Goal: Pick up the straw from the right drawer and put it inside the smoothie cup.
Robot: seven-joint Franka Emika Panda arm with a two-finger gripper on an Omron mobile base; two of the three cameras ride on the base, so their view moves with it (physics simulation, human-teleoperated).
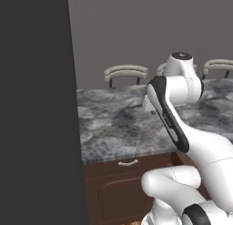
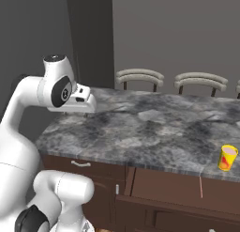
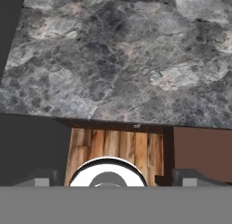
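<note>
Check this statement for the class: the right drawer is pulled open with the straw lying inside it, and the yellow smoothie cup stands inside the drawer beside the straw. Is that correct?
One detail is wrong. The right base view shows the right drawer pulled open with the straw lying inside, but the yellow smoothie cup stands on the marble counter near its front edge, above the drawer, not inside it.

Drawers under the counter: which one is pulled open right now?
The right drawer, the wide one below the smoothie cup, is open, with the straw inside. The narrower drawer with the curved handle is shut.
</note>
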